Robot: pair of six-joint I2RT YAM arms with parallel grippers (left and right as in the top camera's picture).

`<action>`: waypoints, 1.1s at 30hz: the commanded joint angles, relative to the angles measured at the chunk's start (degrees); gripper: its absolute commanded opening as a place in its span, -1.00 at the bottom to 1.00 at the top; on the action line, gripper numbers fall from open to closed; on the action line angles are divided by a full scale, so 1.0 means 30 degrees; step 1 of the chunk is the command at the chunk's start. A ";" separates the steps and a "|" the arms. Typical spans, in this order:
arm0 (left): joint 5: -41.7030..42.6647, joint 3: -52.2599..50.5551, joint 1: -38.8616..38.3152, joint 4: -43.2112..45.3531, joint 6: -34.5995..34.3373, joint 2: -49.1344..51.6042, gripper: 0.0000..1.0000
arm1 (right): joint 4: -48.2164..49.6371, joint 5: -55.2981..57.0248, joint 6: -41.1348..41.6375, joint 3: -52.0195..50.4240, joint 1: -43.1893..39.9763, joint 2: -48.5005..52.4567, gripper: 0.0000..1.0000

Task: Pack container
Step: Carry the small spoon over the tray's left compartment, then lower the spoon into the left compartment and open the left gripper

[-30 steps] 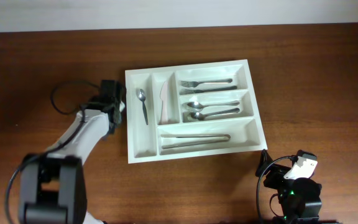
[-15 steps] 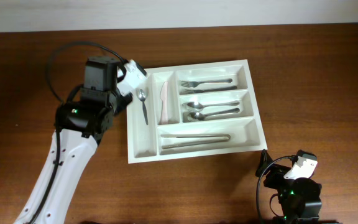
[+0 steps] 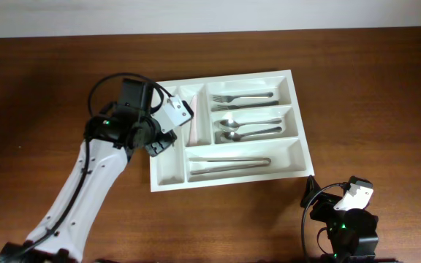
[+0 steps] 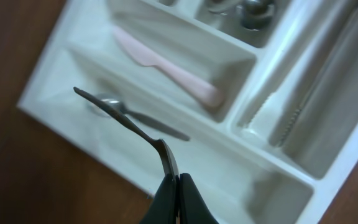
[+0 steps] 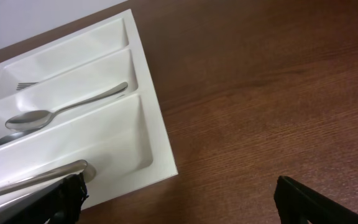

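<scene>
At centre-left of the overhead view, the left gripper point(image 4: 178, 180) is pressed together, pinching a thin metal utensil point(image 4: 120, 118); its kind cannot be told. It hangs over the leftmost long slot of the container point(image 3: 168, 172), mid-frame on the bench point(image 3: 371, 95), where a spoon point(image 4: 173, 132) lies. Best to lower it parallel to the slot, then release low. At lower right, the right gripper point(image 5: 179, 196) is spread wide, empty.

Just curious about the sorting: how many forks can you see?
2: the upper fork and lower fork, both in the container's top-right compartment. The left arm may hide others.
</scene>
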 commanded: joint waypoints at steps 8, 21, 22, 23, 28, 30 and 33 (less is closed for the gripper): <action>0.0211 -0.1020 -0.0124 0.0284 0.0328 0.2062 -0.96 | 0.0058 0.0372 -0.0036 -0.0153 -0.0153 -0.0211 0.97; -0.0787 -0.1035 -0.0124 0.0554 0.0313 0.2302 -0.21 | 0.0066 0.0372 -0.0036 -0.0153 -0.0153 -0.0211 0.97; -0.1151 -0.1020 -0.0124 0.0532 0.0306 0.2237 0.12 | 0.0058 0.0372 -0.0036 -0.0153 -0.0153 -0.0211 0.97; -0.1596 -0.0998 -0.0124 0.0481 0.0306 0.2127 0.25 | 0.0058 0.0372 -0.0036 -0.0153 -0.0153 -0.0211 0.97; -0.4175 0.0117 -0.0117 -0.0328 -0.0714 0.0736 0.39 | 0.0058 0.0372 -0.0036 -0.0153 -0.0153 -0.0211 0.97; -0.5989 0.0998 0.0022 -0.0627 -0.2310 -0.0175 0.71 | 0.0058 0.0372 -0.0036 -0.0153 -0.0153 -0.0211 0.97; -0.8247 0.2266 0.0685 -0.1042 -0.4350 -0.1770 0.99 | 0.0058 0.0372 -0.0036 -0.0153 -0.0153 -0.0211 0.97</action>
